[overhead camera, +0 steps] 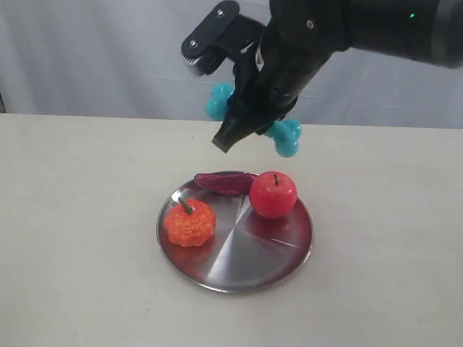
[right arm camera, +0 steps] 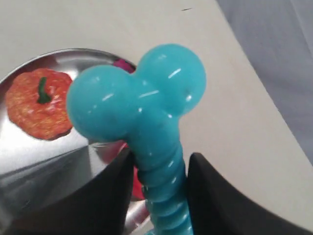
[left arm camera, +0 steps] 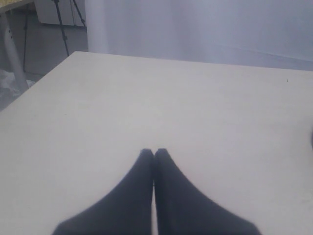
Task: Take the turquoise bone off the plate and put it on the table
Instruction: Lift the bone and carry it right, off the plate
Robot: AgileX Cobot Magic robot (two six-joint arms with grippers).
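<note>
Above the plate (overhead camera: 246, 269) holding apple (overhead camera: 273, 194), pumpkin (overhead camera: 189, 223) and purple piece (overhead camera: 224, 182), the right gripper (right arm camera: 160, 157) clamps the turquoise bone (overhead camera: 286, 136)

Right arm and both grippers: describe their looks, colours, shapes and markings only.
The right arm is black with rounded housings, a small green light and a flat black bracket with screws. The right gripper and left gripper are matte black, tapering to narrow tips. No cables or labels show.

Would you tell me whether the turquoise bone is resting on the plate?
No, the right hand holds the turquoise bone up in the air, clear of the plate.
</note>
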